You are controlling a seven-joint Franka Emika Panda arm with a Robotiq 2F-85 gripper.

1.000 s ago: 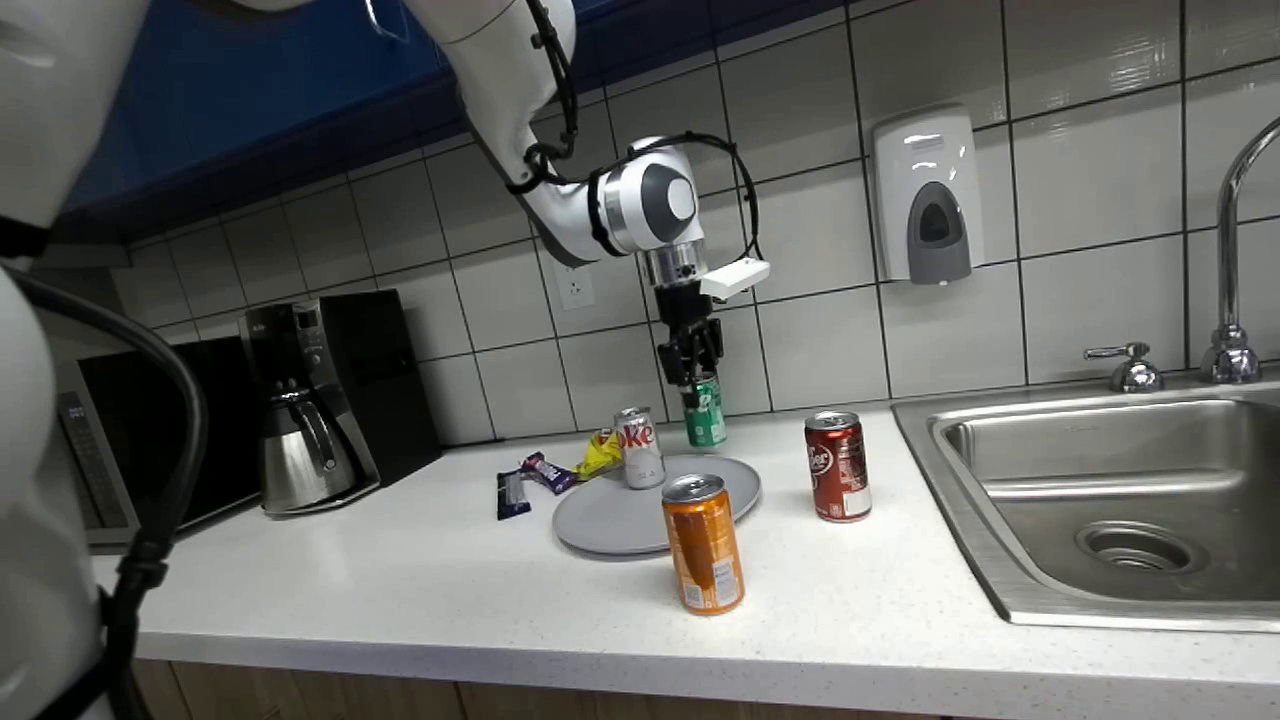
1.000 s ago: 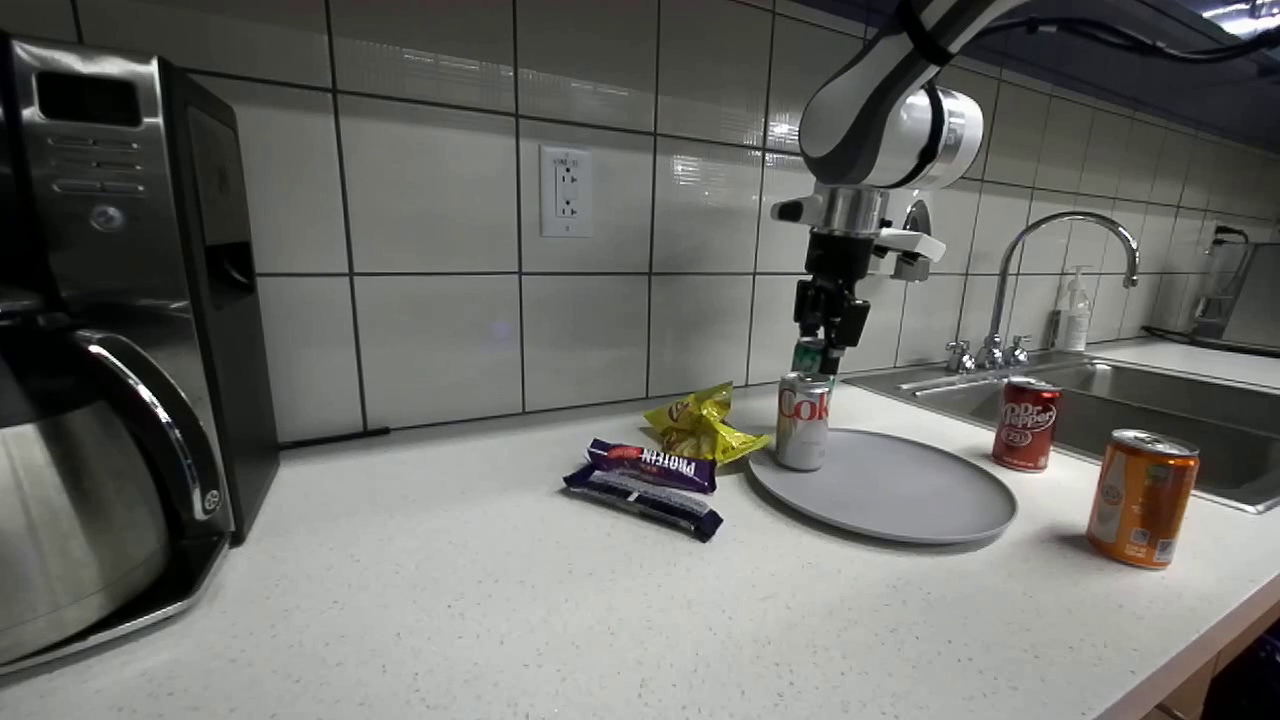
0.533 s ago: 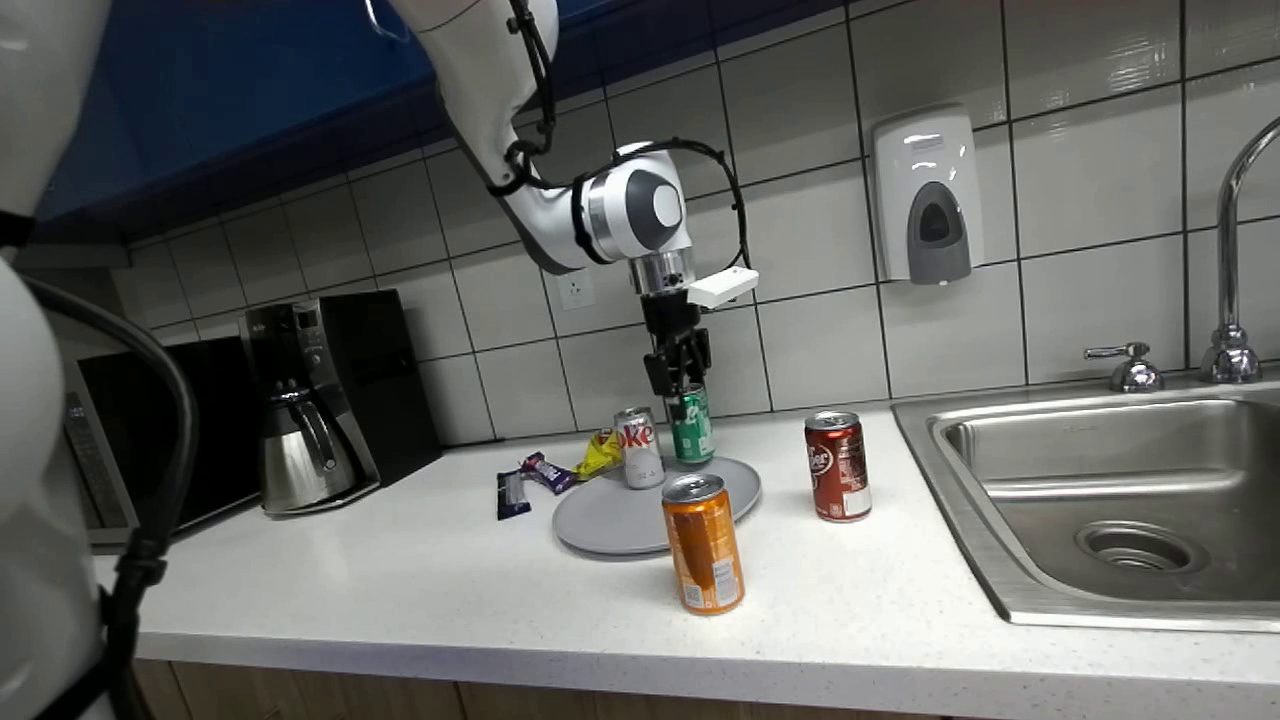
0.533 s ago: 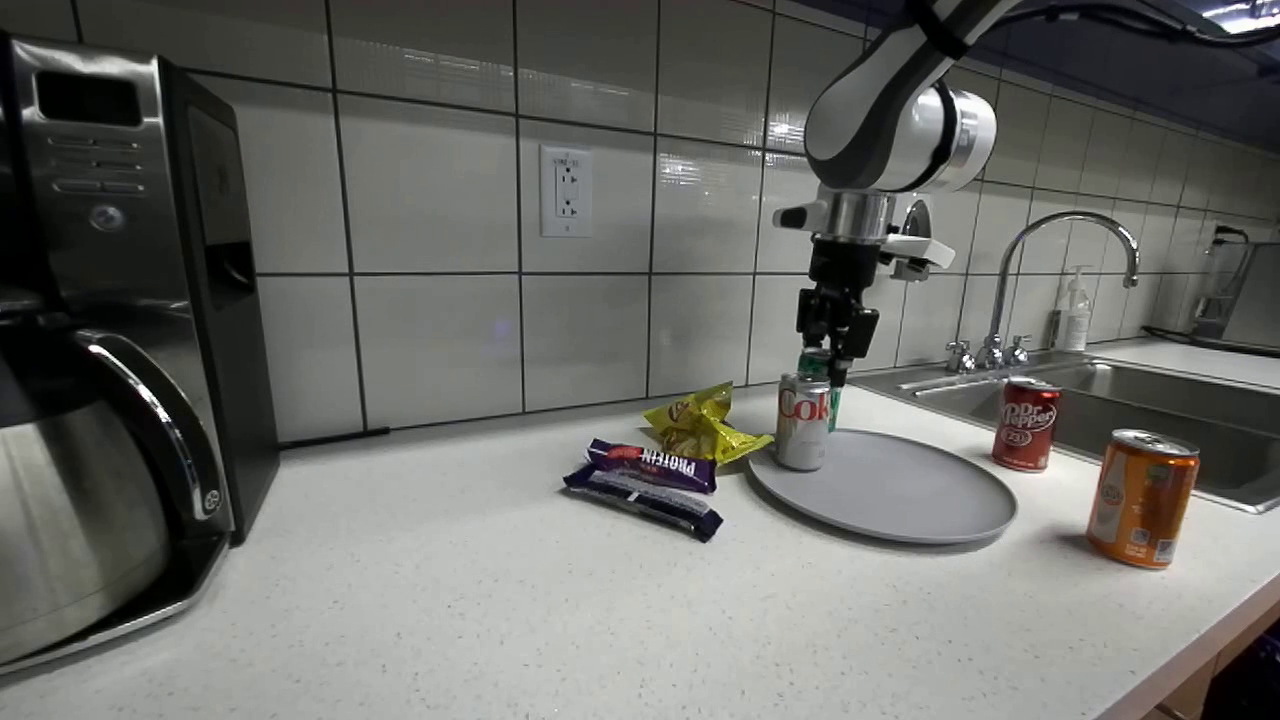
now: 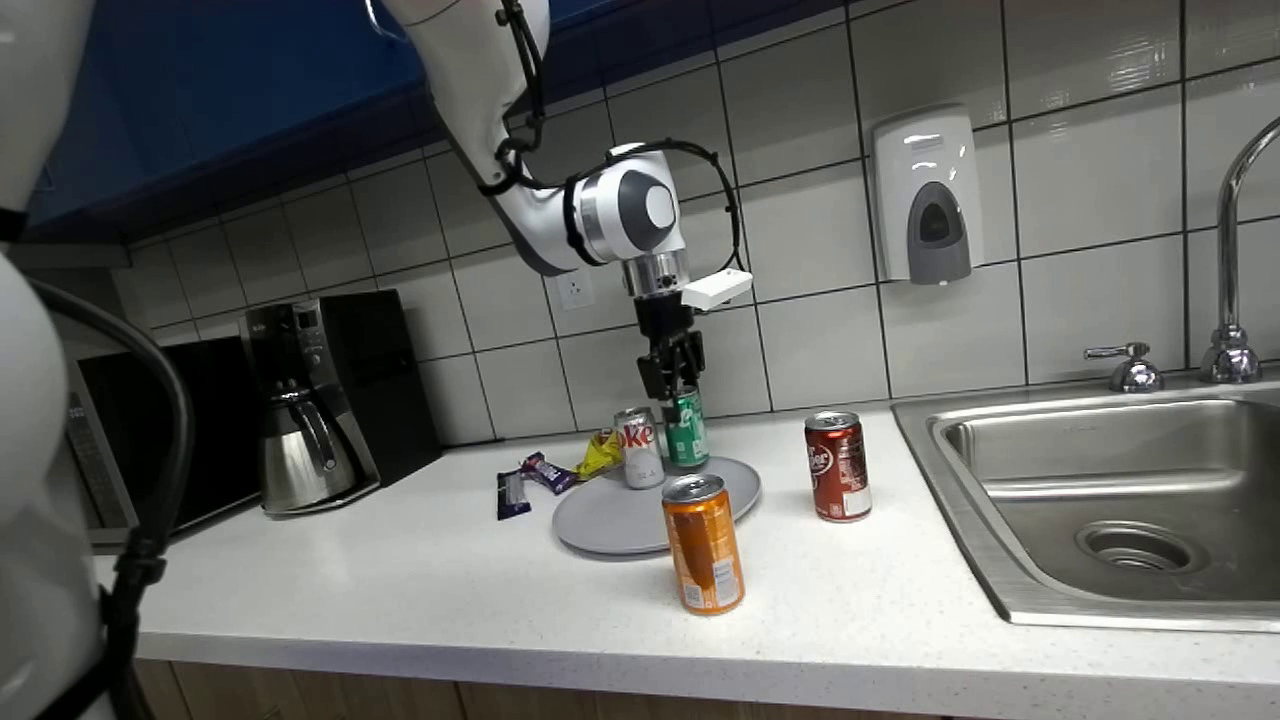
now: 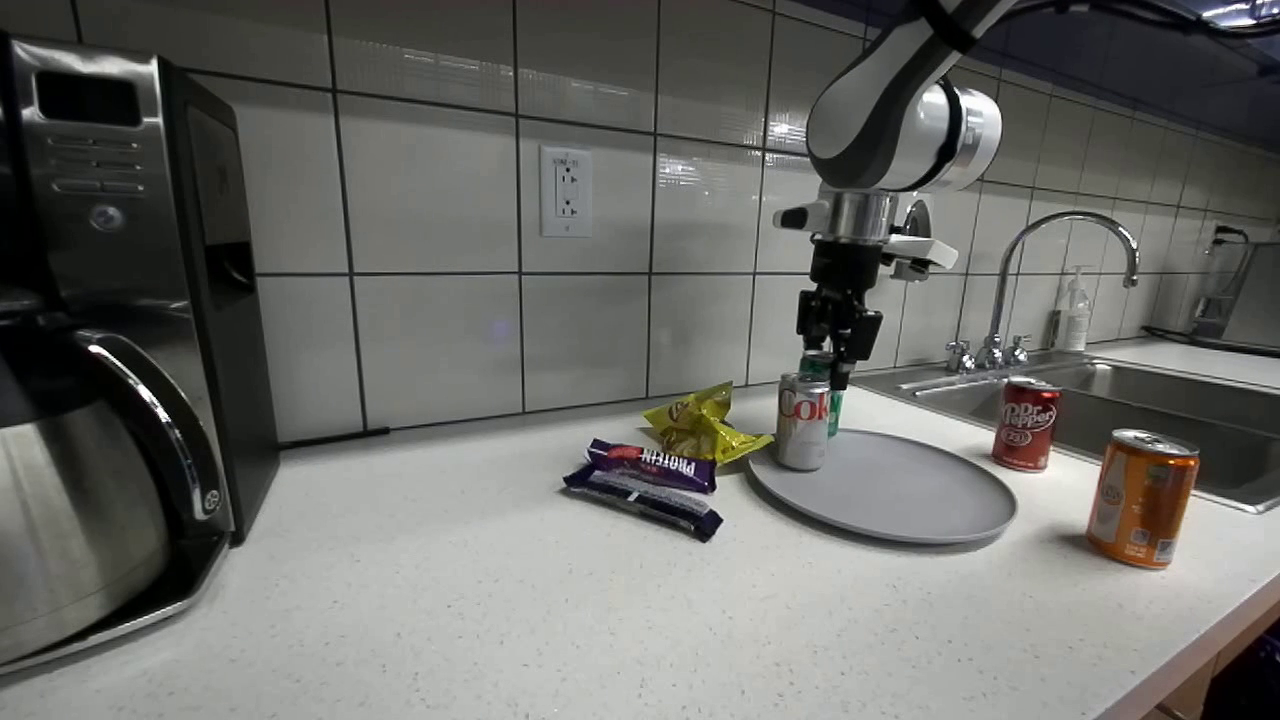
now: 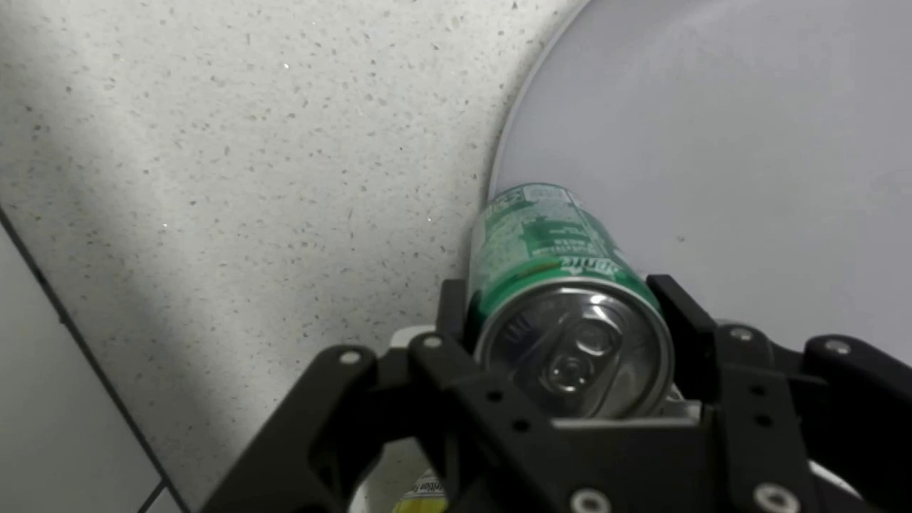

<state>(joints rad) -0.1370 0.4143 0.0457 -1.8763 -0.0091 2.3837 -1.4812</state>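
on a speckled white kitchen counter (image 6: 420, 610) below a tiled wall (image 6: 435, 345), gripping a green can (image 7: 548, 239) between the closed-in jaws of the gripper (image 7: 563, 310), at the rim of a gray plate (image 6: 915, 490); impossible to tell whether resting on it. just beside a silver can (image 6: 803, 435) standing on the plate, near a yellow packet (image 6: 704, 422) and two wrapped bars (image 6: 650, 468), well apart from a red can (image 5: 840, 470) and an orange can (image 5: 704, 550).
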